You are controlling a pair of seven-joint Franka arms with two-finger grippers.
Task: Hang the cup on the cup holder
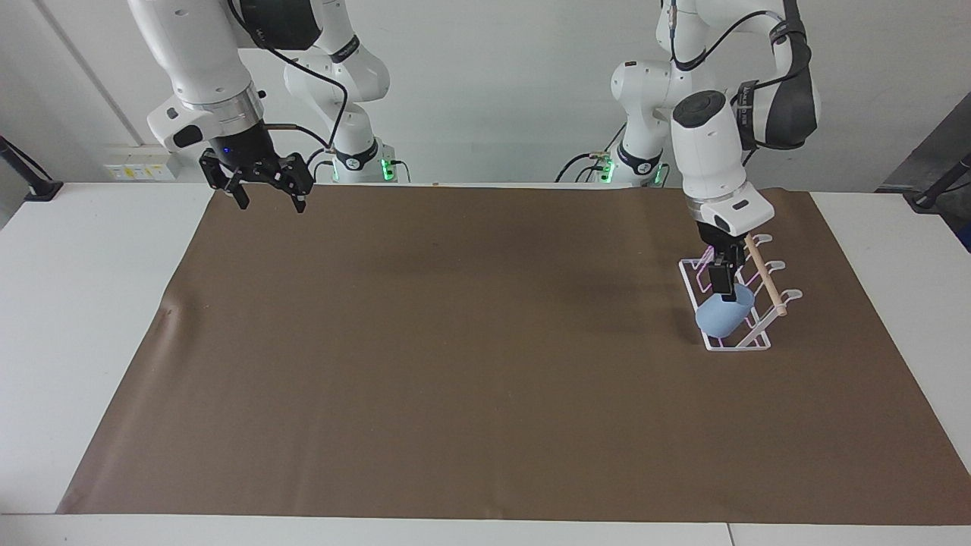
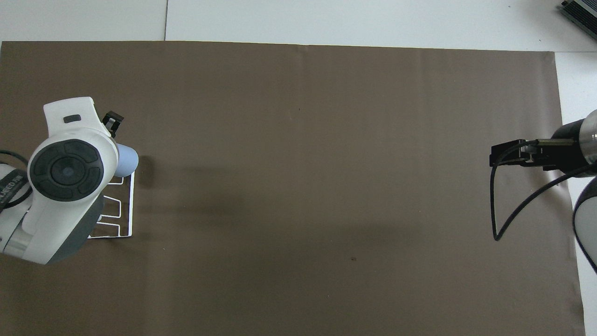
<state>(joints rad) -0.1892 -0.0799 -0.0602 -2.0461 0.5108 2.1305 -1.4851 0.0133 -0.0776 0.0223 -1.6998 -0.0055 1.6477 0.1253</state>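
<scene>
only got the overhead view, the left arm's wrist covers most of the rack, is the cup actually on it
observer: yes, the cup leans tilted on the cup holder, on its slanted wires at the end farther from the robots, rim up beside the wooden dowel.
operator: where's the left gripper
observer: the left gripper hangs just over the cup's rim; i can't tell whether it touches.
operator: and the right one, i only see its wrist
observer: the right gripper is open and waits over the brown mat, near its right edge.
</scene>
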